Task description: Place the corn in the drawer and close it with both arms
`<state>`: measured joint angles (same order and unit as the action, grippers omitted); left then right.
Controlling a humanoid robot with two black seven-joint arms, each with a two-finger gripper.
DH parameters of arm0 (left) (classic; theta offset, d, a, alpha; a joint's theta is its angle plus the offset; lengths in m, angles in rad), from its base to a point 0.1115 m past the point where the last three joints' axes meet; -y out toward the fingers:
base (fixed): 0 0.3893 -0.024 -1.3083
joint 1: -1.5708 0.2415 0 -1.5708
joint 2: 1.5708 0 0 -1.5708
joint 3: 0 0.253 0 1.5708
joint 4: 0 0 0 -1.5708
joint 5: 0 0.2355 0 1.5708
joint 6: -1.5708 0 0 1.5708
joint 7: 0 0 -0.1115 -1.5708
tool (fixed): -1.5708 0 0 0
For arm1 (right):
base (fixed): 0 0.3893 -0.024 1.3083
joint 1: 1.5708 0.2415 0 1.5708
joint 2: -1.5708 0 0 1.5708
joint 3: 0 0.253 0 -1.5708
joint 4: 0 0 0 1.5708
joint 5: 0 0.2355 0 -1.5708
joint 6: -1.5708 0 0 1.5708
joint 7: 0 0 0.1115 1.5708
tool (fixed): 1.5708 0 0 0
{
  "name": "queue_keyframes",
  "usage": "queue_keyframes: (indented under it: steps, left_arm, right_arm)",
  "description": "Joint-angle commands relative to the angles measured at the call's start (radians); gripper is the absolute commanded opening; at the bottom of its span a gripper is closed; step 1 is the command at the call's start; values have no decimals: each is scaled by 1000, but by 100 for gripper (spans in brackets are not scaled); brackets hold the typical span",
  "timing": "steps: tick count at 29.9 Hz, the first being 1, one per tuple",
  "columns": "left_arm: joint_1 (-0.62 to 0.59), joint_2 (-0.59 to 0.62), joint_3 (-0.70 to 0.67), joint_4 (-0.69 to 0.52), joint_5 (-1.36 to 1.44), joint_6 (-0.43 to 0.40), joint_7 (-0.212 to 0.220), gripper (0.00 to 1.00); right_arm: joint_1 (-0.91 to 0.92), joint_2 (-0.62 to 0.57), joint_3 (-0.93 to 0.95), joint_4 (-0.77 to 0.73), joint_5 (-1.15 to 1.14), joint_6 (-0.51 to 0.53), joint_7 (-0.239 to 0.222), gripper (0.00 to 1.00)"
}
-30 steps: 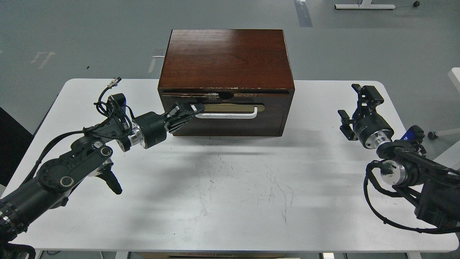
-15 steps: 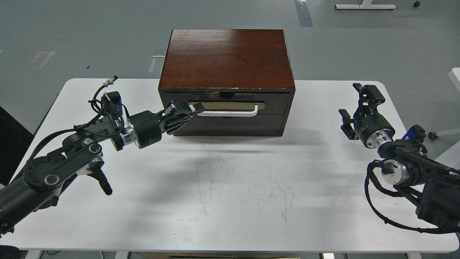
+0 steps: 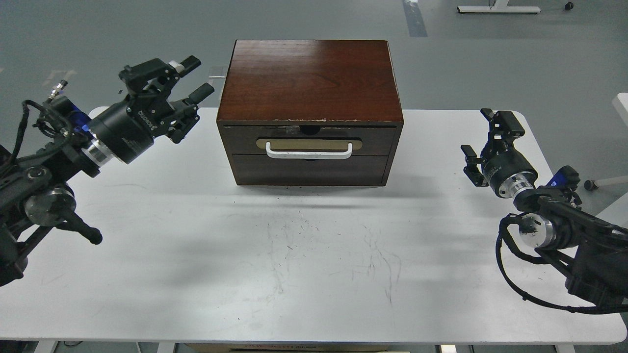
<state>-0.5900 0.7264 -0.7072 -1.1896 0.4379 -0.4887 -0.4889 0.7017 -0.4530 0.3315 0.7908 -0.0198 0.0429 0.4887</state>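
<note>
Left claw spread, drawer shut

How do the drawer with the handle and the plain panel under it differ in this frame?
The drawer carries a white bar handle on a tan oval plate; the lower panel is bare. The drawer has a round notch and chipped edging above it; the panel has neither. Both are dark brown wood and sit flush with the cabinet front, shut.

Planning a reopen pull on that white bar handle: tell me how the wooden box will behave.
The wooden box probably stays upright: broad, squat, flat on the table. It may slide toward the puller, since the tabletop looks smooth. The handle looks rigid, unlikely to flex.
</note>
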Motion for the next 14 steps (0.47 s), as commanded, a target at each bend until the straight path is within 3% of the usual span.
queue_keyframes:
  steps: [1, 14]
  left_arm:
    - [31, 13, -1, 47, -103, 0, 0, 100]
    - [217, -8, 0, 108, -206, 0, 0, 100]
  right_arm:
    - [-1, 3, 0, 1, 0, -2, 0, 100]
    - [-11, 37, 0, 10, 0, 2, 0, 100]
